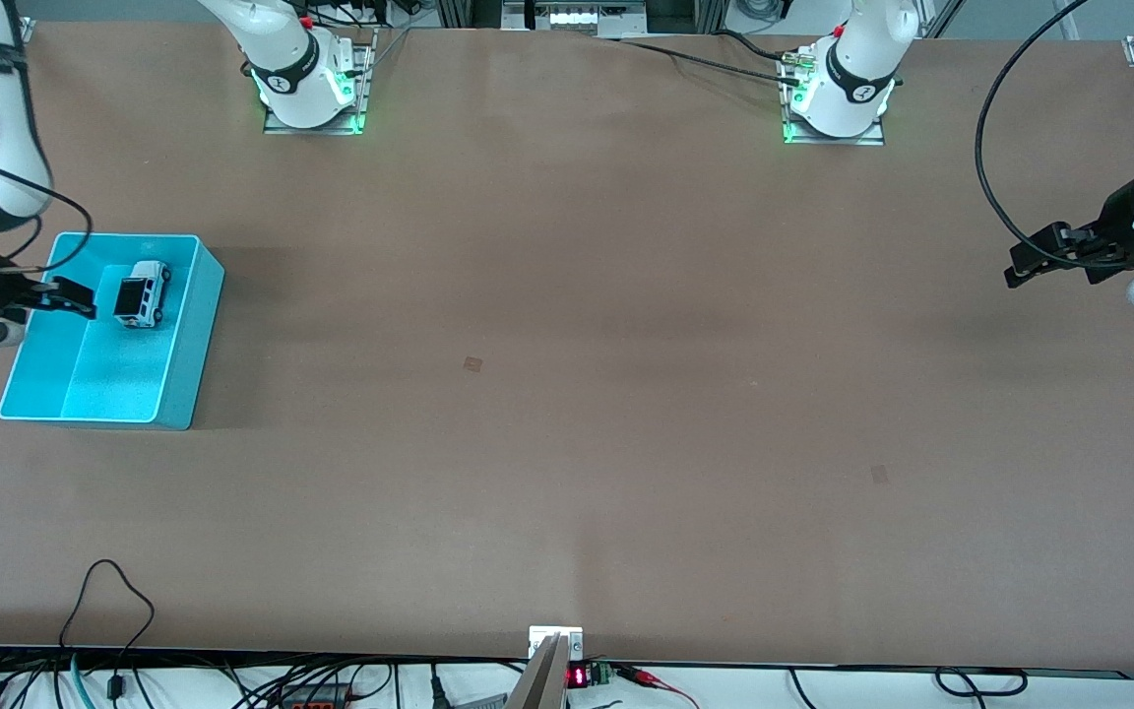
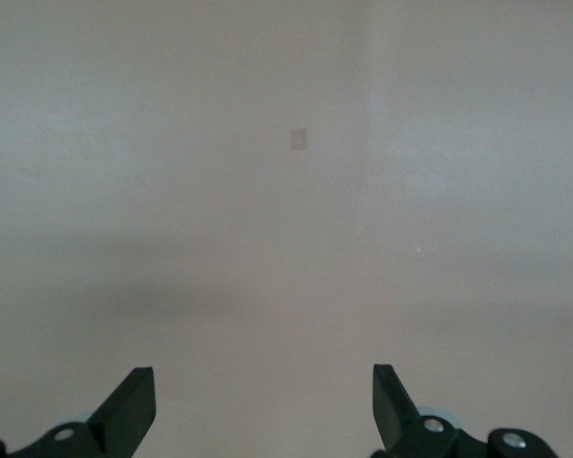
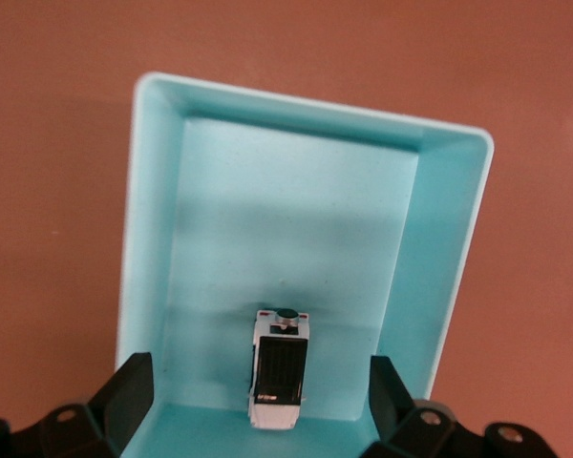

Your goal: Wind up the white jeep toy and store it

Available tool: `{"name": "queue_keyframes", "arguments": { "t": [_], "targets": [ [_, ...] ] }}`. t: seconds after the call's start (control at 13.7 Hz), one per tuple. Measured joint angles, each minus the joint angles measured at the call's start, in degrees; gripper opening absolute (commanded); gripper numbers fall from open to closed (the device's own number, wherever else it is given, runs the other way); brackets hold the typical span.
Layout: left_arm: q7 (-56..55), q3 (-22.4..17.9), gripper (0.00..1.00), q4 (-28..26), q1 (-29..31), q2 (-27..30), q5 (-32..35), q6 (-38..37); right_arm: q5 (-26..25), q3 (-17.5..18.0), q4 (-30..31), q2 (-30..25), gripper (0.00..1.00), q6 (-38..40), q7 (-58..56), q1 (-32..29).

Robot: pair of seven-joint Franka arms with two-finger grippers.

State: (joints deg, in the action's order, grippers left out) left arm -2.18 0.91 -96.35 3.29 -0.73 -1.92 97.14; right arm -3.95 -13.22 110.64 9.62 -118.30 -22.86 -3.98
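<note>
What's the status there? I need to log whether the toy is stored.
Right gripper open over the bin. Left gripper open, waiting over bare table. Jeep in bin, released. Nothing in the way.

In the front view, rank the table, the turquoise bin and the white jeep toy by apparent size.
1. Table, filling most of the view.
2. Turquoise bin, at the right arm's end of the table.
3. White jeep toy, lying inside the bin, by far the smallest.
</note>
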Motion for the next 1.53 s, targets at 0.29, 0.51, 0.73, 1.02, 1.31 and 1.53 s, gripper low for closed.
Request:
{"name": "queue_keyframes", "arguments": {
  "t": [0.29, 0.51, 0.73, 1.02, 1.31, 1.53],
  "targets": [
    [0.00, -0.02, 1.00, 0.00, 0.16, 0.00, 0.00, 0.00, 0.08, 3.84, -9.32, -0.88, 1.00, 13.07, 7.00, 0.05],
    [0.00, -0.03, 1.00, 0.00, 0.19, 0.00, 0.00, 0.00, 0.31, 9.11, -15.67, -1.79, 1.00, 22.09, 15.37, 0.17],
    [0.00, -0.02, 1.00, 0.00, 0.19, 0.00, 0.00, 0.00, 4.38, 11.10, -20.01, -2.90, 1.00, 25.99, 17.80, 0.40],
    [0.00, 0.01, 1.00, 0.00, 0.19, 0.00, 0.00, 0.00, 6.68, 11.09, -20.61, -5.91, 1.00, 29.15, 17.80, 1.02],
    [0.00, 0.22, 1.00, 0.00, 0.19, 0.00, 0.00, 0.00, 6.68, 11.17, -19.11, -6.86, 1.00, 29.89, 17.83, 2.16],
    [0.00, 0.45, 1.00, 0.00, 0.19, 0.00, 0.00, 0.00, 6.67, 11.16, -18.31, -6.83, 1.00, 29.49, 17.84, 2.43]
  ]
}}
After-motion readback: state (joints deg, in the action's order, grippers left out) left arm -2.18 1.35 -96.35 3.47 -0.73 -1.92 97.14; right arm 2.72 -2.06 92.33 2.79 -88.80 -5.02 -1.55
